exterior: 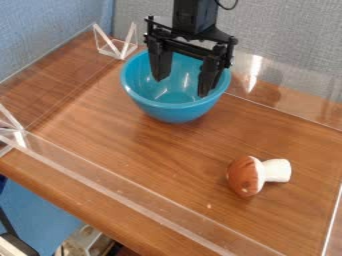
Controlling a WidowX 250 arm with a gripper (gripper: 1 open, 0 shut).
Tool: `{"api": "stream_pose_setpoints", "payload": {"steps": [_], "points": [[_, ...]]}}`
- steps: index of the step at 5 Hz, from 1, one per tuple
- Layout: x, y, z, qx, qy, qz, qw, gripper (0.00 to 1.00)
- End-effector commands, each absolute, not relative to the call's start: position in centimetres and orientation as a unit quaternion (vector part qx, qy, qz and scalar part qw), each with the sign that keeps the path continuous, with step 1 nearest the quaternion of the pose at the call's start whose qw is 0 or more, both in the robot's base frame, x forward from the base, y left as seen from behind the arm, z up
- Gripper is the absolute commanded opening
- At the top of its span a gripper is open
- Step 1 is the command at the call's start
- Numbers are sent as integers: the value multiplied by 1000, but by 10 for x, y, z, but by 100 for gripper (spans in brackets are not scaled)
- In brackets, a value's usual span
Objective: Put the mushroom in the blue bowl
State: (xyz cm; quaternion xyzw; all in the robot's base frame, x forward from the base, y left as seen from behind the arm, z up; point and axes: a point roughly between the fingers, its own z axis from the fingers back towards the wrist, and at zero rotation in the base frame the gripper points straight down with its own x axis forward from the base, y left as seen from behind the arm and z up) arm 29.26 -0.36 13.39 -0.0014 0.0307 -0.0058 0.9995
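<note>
The blue bowl (177, 93) stands upright at the back middle of the wooden table; I see nothing inside it. My gripper (186, 68) hangs just above and partly inside the bowl's rim, black fingers (159, 63) spread open with nothing between them. The mushroom (254, 174) lies on its side at the front right of the table, reddish-brown cap toward the left, white stem pointing right. It is well apart from both the bowl and the gripper.
A low clear plastic wall (80, 165) rings the wooden table (120, 130), with clear corner pieces at the back left (110, 42) and the left edge. Blue-grey panels stand behind.
</note>
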Motion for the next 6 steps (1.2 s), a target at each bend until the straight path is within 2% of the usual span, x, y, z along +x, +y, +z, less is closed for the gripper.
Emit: {"api": "stream_pose_setpoints", "payload": {"steps": [1,3,4,5,6], "points": [[292,-17,126,3,32,-22,999,100],[291,-59,96,15,43,-86,995,100],[292,-91,75,22,50,-139,989,100],[285,-123,62,29,48,-194,979,100],[286,-126,54,38,49,-213,975,100]]}}
